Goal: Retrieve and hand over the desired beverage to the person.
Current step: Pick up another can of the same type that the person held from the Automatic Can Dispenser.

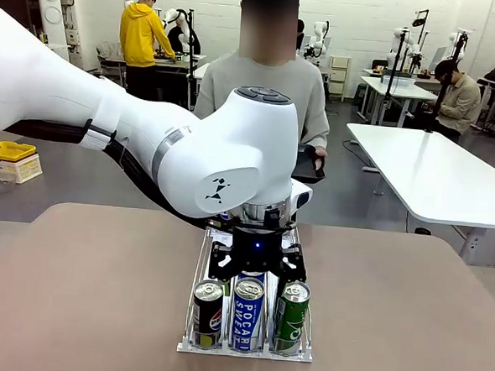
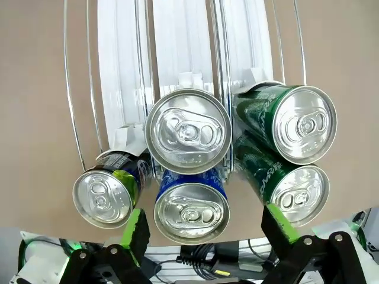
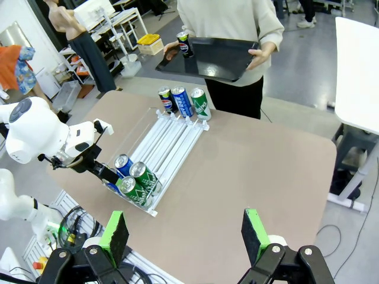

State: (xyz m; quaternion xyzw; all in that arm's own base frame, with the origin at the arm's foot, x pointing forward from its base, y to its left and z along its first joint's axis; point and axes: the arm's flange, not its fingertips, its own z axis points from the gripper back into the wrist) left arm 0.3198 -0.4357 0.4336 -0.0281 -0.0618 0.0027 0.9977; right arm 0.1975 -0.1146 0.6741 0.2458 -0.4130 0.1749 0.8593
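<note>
A: Where does the drink lie from your left end effector [image 1: 255, 268]?
B: Straight under it, I judge; the blue can [image 1: 247, 313] stands in the rack's [image 1: 246, 353] middle lane at the desk's [image 1: 73, 292] near edge, long axis near upright; the fingers [image 2: 135, 232] are spread, empty, flanking it.
A: And the right?
B: Right end effector [image 3: 186, 236] spread too, well apart; you want the left.

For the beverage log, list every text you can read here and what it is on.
"POCARI SWEAT": down the blue middle can, front view.
Dark can: round logo, no readable word.
Green can: print too blurred.
Far cans, right wrist view: too small.
</note>
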